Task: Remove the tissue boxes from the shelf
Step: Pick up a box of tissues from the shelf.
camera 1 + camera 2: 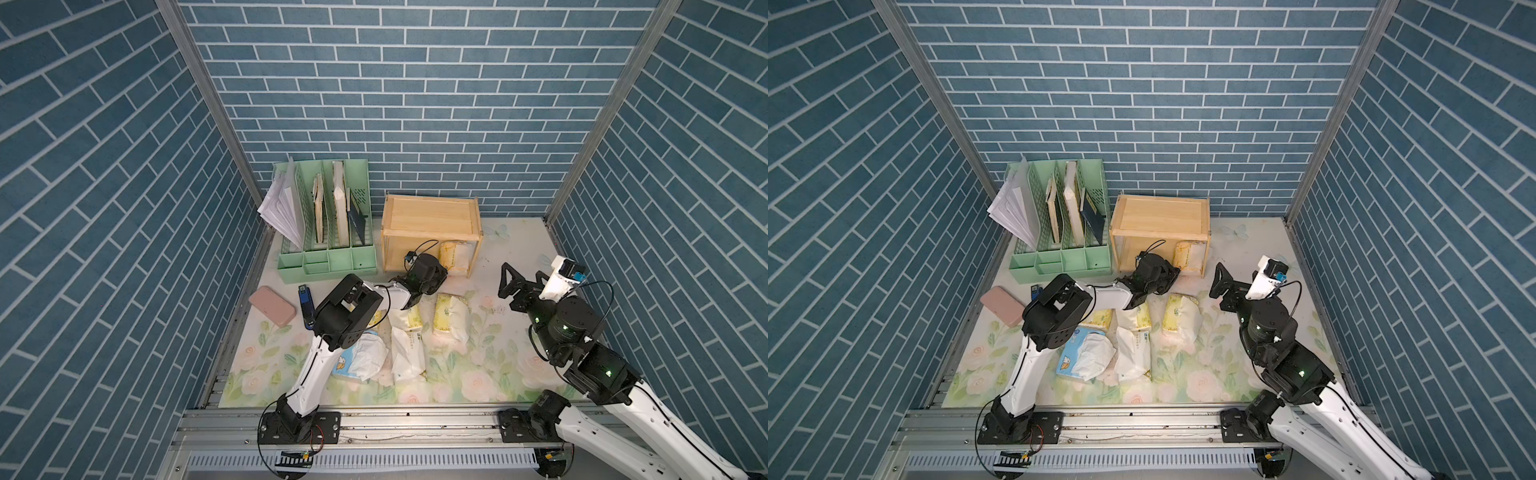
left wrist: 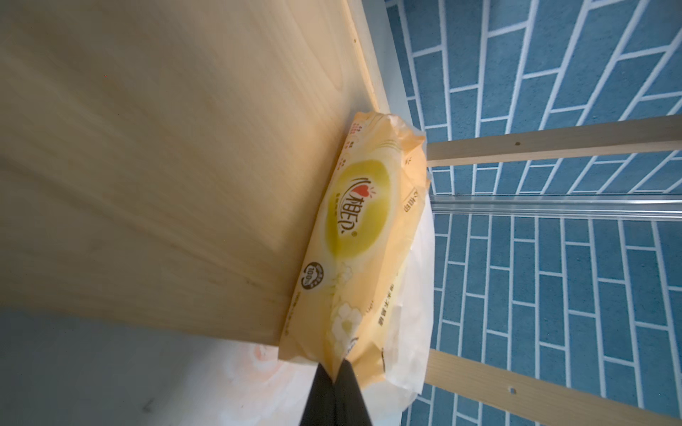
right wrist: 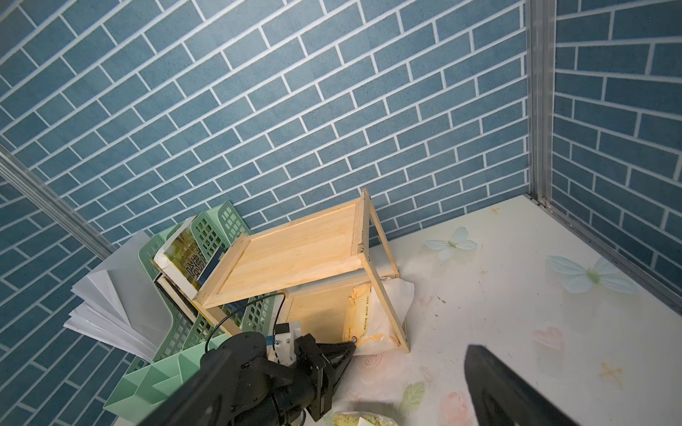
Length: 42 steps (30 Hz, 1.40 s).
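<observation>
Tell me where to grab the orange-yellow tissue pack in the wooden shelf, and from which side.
Pinch the flat crimped seam at the near end of the orange-yellow pack, coming in through the open front of the shelf. The pack lies lengthwise, front to back, inside it, so only that end offers itself. The left pincer is shut there.

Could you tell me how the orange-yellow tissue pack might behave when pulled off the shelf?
Probably soft: the orange-yellow tissue pack has crinkled film. Pinched at one end by the left pincer, it will likely sag. Its glossy film should slide off the shelf.
</observation>
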Tool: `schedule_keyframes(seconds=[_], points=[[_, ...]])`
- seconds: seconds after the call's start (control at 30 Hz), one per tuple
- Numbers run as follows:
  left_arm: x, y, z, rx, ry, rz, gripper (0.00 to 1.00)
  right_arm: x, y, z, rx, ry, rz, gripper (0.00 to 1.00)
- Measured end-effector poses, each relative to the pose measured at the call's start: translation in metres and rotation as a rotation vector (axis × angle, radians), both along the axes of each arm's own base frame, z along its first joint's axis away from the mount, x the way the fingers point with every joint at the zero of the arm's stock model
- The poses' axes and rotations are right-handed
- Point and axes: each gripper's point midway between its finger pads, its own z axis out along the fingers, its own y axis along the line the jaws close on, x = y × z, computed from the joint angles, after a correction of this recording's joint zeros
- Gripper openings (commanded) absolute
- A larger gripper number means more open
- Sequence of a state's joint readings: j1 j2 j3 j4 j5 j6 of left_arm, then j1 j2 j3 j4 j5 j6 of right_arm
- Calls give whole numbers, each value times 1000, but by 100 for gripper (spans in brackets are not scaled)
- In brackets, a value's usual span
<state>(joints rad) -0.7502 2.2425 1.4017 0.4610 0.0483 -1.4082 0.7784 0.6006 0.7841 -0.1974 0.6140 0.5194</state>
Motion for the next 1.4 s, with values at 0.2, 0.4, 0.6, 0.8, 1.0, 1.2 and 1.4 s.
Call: schedule_keyframes(seconds=[0.2,0.4,0.6,0.8,1.0,1.2,1.4], points=[[-7,6,12,3,-12,-2,0,0,0,-4,-3,3,-1,99],[-19,16,29,-4,-25,-7,0,1,-5,-6,-17,9,-27,100],[-39,30,55,-15,-47,-16,0,3,-12,-5,-83,11,-74,100],[-57,39,82,-26,-71,-30,0,15,-12,-8,-174,34,-104,100],[-83,39,101,-34,-71,-72,0,38,-21,-18,-240,87,-148,100],[-101,43,123,-40,-72,-101,0,67,-48,-31,-228,158,-182,100],[-112,49,160,-81,-110,-116,0,86,-76,-47,-189,218,-186,100]])
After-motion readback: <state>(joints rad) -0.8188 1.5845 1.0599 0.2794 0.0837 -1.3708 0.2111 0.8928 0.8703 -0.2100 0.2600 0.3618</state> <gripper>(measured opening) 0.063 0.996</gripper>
